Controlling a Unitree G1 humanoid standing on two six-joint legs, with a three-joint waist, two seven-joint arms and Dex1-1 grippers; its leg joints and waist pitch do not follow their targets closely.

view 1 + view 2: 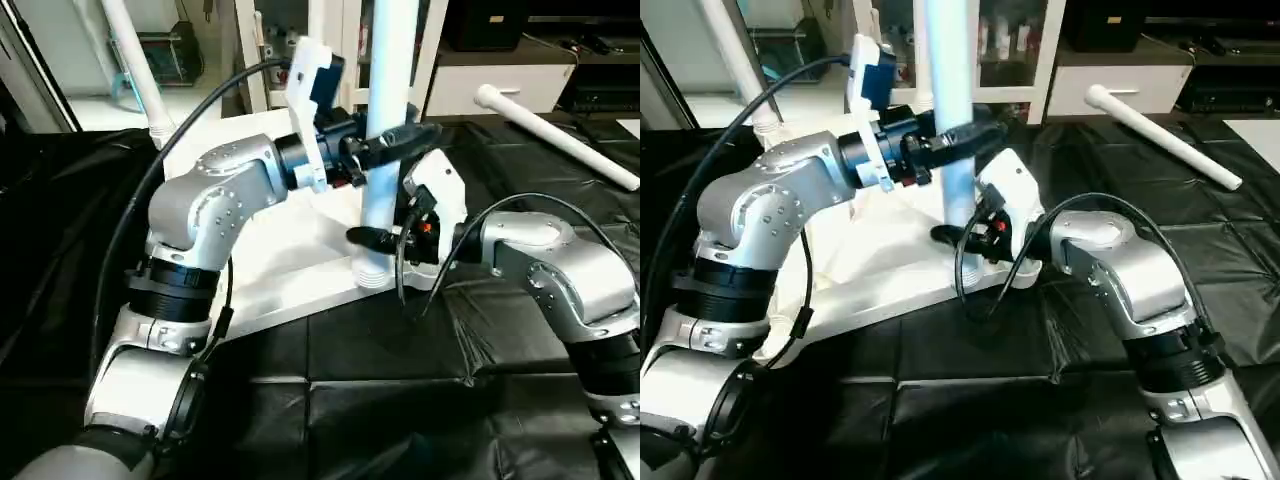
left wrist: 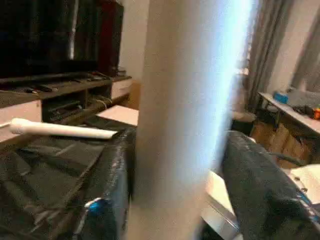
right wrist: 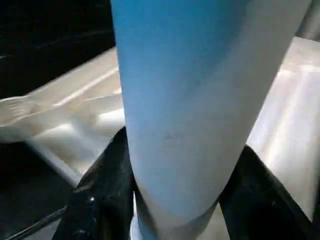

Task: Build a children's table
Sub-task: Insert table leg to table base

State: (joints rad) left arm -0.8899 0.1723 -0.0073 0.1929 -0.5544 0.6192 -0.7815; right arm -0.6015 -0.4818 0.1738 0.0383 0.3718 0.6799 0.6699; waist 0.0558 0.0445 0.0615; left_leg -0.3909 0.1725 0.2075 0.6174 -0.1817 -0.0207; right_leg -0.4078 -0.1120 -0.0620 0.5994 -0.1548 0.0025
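corner socket (image 1: 375,277) (tabletop (image 1: 290,255)) | holds upright leg (image 1: 388,120)

Soft indoor daylight, bluish glare, blurred wrist close-ups

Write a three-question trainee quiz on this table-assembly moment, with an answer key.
1. True or false: the upright leg stands in a corner socket of the tabletop.
2. Which gripper is around the leg higher up? A) left gripper B) right gripper
3. Fill in: a spare leg lies loose on the ______ table cover.

Key
1. True. The leg rises from the tabletop's near corner.
2. A. The left gripper's fingers flank the leg higher up; the right gripper sits near its base.
3. black. The spare leg lies to the robot's right, apart from the tabletop.
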